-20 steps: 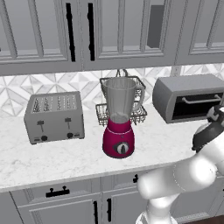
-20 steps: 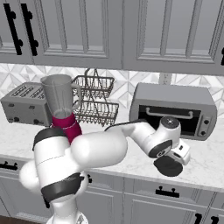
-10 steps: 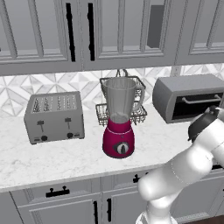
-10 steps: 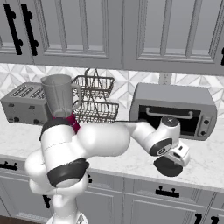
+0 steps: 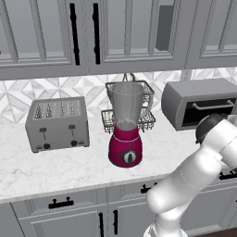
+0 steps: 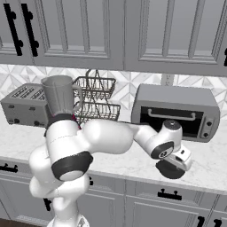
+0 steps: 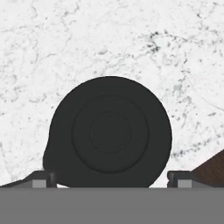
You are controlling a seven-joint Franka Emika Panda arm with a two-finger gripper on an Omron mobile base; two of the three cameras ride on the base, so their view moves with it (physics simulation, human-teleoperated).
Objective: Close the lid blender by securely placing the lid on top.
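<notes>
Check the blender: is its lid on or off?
Off. The blender jar's mouth stands open, and the lid lies flat on the counter under the open end effector.

Wall: grey panelled upper cabinets with black bar handles are hanging at 12 o'clock above a white geometric tile backsplash.
Counter: a white marble worktop is spanning the middle.
Below: grey lower cabinets are showing at 6 o'clock.
</notes>
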